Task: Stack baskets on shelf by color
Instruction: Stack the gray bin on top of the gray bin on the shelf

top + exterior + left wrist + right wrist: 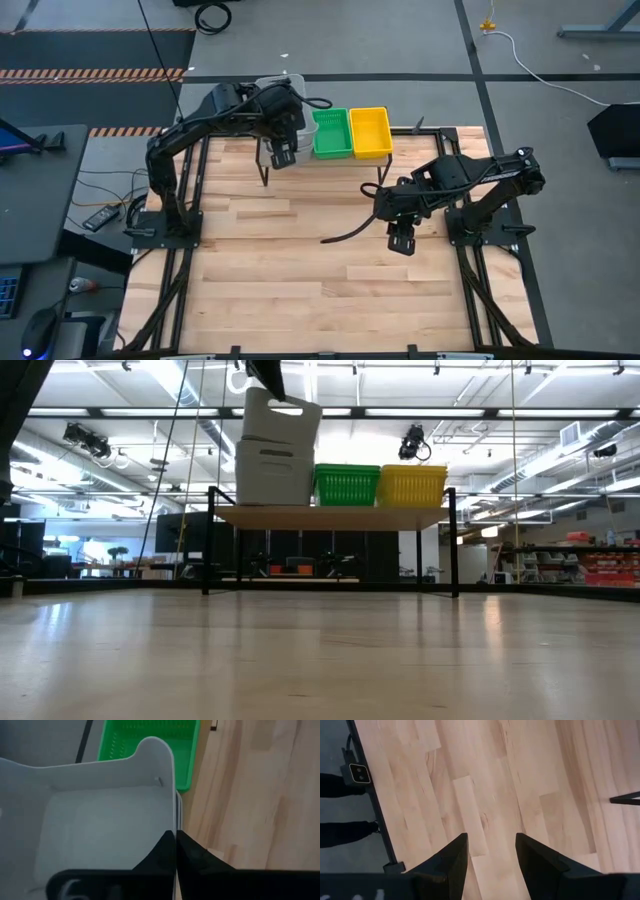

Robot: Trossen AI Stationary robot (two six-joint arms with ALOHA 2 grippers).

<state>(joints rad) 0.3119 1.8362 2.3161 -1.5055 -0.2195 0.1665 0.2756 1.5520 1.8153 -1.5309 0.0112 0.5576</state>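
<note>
The top grey basket (281, 418) is sitting tilted on the grey stack (274, 472) at the left end of the shelf (330, 515), its raised edge pointing up; its long axis cannot be judged. The left tool (176, 851) is pinching that basket's thin wall, its fingers (162, 855) nearly touching on either side of it. The left arm (190, 130) is reaching across from the worktop's left edge and bending down over the stack.

Beside the grey stack, the green basket (332, 132) and the yellow basket (370, 131) are sitting side by side, touching, long axes running towards the back. Both are showing empty insides.

The right tool (490, 855) is hanging over the bare worktop (300, 290), well apart from the shelf, with fingers spread and holding nothing. Its arm (480, 180) is folding in from the right side.
</note>
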